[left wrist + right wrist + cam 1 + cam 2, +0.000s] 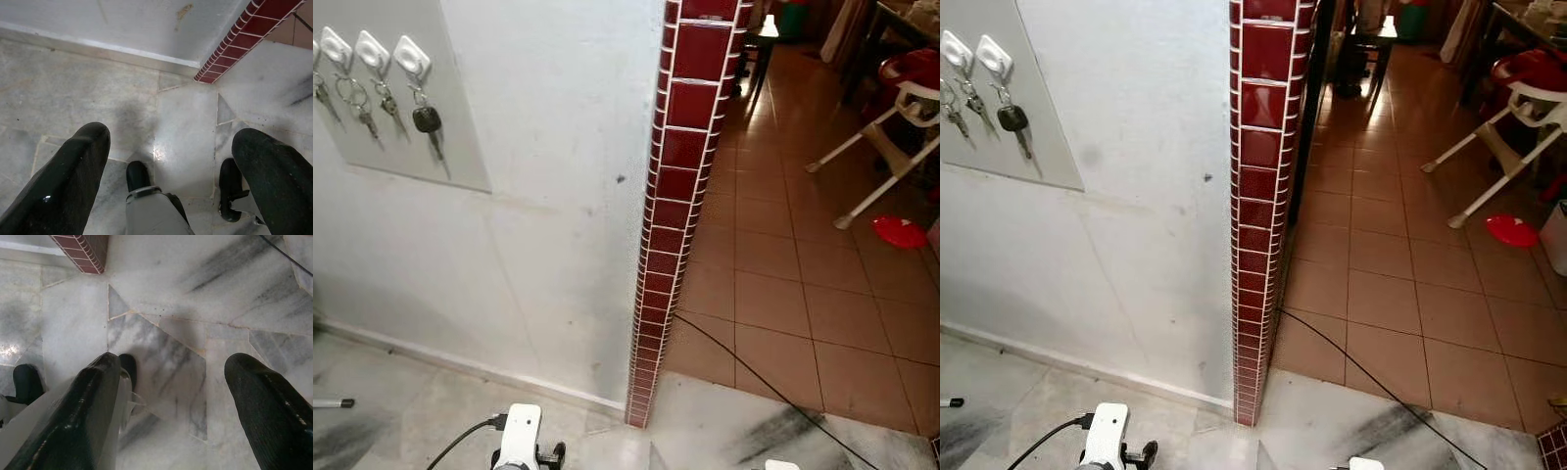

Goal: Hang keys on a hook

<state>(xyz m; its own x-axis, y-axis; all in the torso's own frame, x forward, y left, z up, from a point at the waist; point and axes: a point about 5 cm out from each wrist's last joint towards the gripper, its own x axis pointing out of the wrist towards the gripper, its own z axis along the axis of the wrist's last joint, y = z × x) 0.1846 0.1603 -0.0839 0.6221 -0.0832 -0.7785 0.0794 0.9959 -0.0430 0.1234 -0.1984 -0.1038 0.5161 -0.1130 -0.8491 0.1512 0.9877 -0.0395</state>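
Both of my arms hang low, wrists aimed at the marble floor [186, 127]. Left gripper [171, 161] has its two black fingers [73, 176] spread wide with nothing between them, and below it I see the robot's own black feet. Right gripper [171, 406] is just as released, fingers [83, 416] parted over bare marble and holding nothing.

Well above and ahead of the left gripper, on the white wall [558, 196], I see a grey panel [460, 147] with white hooks [411, 56]. Keys [384, 101] already dangle from several of them, and a black-headed car key [427, 119] hangs from the hook nearest the red tiled pillar [675, 196]. That pillar's foot stands just ahead of both grippers. A thin black cable [754, 377] crosses the terracotta floor [783, 284] beyond the right gripper, and farther off stand a white high chair [901, 127] and a red plate [899, 231].
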